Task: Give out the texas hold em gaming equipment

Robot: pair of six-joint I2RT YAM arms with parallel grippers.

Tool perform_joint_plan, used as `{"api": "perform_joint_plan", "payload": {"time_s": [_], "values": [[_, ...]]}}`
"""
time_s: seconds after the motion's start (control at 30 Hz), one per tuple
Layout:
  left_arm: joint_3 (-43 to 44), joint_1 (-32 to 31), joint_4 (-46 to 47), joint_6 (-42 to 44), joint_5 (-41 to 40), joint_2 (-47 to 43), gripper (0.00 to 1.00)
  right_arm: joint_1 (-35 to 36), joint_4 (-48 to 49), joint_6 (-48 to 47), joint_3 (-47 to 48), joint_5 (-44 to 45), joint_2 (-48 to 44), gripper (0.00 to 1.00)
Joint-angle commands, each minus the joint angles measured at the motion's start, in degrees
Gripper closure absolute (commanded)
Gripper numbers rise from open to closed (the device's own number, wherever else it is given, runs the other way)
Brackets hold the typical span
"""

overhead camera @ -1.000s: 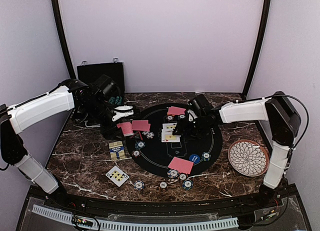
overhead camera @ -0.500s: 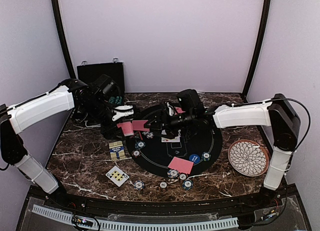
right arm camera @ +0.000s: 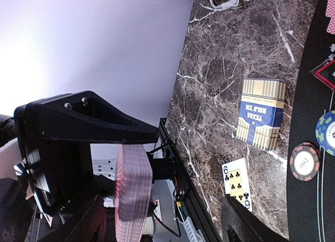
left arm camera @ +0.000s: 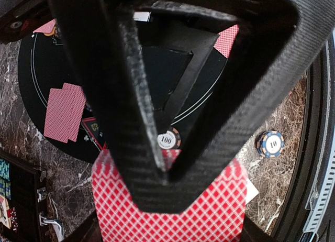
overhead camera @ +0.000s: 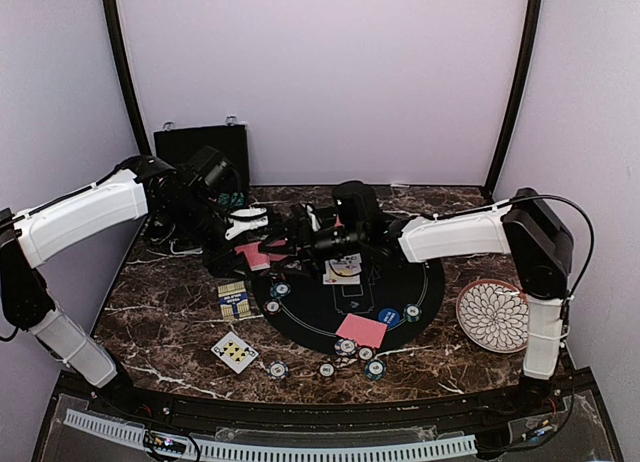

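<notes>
Deck of red-backed cards was clamped in the left tool — fingers pinched hard on it, holding it off the tabletop over the left rim of the black mat. Right tool was open, with the deck edge-on in the wide gap between its fingers and no contact that I could see. Right arm was stretched across the mat to meet the left.

My read: this was a handoff, with the right tool about to peel cards off the deck and deal them. A face-down pair already lay at the near side of the mat, so I'd call it mid-deal.

To do it well, I'd say:
- Close on the top card or two only. The stack was thick, and closing around all of it would take the lot.
- Grip the free edge, well away from the left fingers.
- Pull flat along the card face. A tilted pull would likely fan or drag the cards underneath.
- Left should hold its clamp until the cards are clear.
- Mind the chip marked 100 on the mat below the deck when lowering.

Couldn't tell how deep the deck sat between the right fingers — that needs checking before closing.
</notes>
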Motion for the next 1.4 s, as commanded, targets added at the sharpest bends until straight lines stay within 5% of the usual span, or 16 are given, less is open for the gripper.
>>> {"api": "perform_joint_plan", "payload": {"time_s": [0.0,0.77,1.37], "values": [[1.81,0.24,0.25,0.44,2.52,-0.53,1.00,0.55,3.55,1.45,2.85,-1.86,1.63,0.25],[2.16,0.24,0.44,0.71,3.37,-0.16,1.00,2.12,-4.99,-0.97,13.78,-5.64,10.01,0.32],[2.17,0.21,0.63,0.80,2.92,-0.60,1.00,-2.26,-8.37,-4.68,4.71,-3.49,2.78,0.38]]}}
